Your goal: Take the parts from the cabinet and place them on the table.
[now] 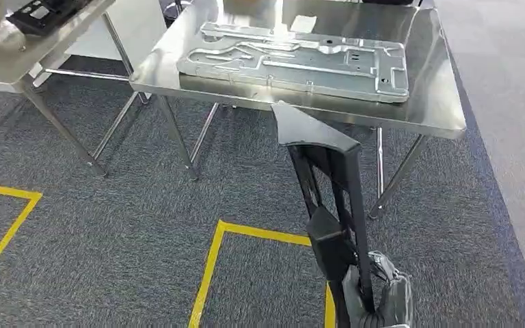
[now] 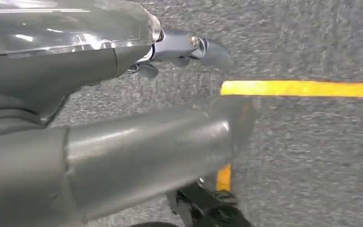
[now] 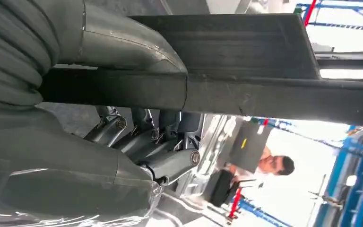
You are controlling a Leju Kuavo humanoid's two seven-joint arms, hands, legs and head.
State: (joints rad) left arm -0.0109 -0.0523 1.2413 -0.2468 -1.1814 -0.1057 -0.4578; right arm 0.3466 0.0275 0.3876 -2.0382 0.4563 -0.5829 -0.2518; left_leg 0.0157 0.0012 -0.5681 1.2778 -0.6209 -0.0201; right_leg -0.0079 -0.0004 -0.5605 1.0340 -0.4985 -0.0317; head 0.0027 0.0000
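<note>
Black, long plastic-looking part (image 1: 328, 198) is standing nearly upright in the grasping right hand (image 1: 376, 301), its top end pointing toward the steel surface (image 1: 431, 102) ahead.

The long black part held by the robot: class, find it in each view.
Head view: black part rises from the right hand toward the table.
Left wrist view: not identifiable.
Right wrist view: black part crosses above the fingers.
Shared landmark: right hand.

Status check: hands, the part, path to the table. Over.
Right hand grips black part, upright. Left hand holds nothing. Steel table ahead; silver plate already on it.
</note>
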